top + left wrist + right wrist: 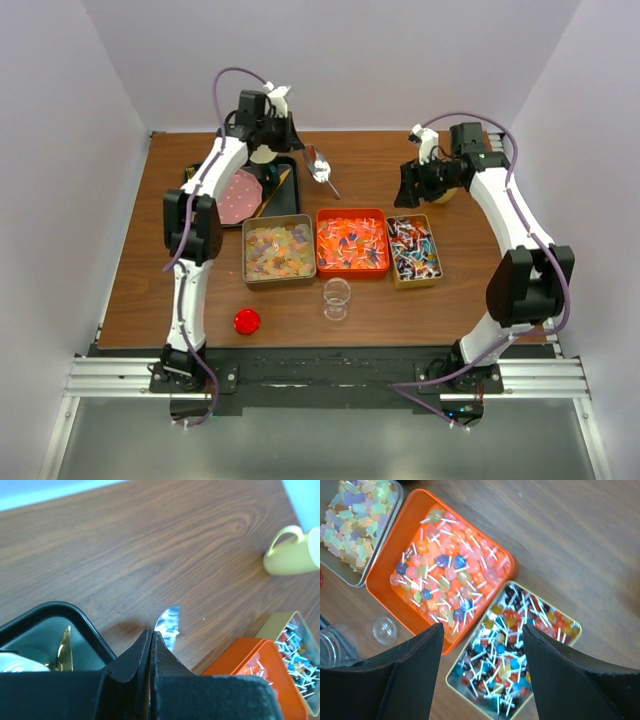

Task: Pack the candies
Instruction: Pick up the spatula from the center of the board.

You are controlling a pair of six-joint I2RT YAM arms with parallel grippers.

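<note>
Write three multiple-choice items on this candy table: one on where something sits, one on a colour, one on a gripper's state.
1. Where does the clear jar stand?
A. just in front of the orange tin
B. on the black tray
C. inside the gold tin

2. What colour is the small disc left of the jar?
A. green
B. red
C. yellow

3. How is the right gripper?
A. shut on a scoop
B. shut on the jar
C. open, holding nothing

Key: 1 A, the top view shows it just in front of that tin. 2 B, it shows bright red. 3 C, the right wrist view shows its jaws wide apart with nothing between them.
</note>
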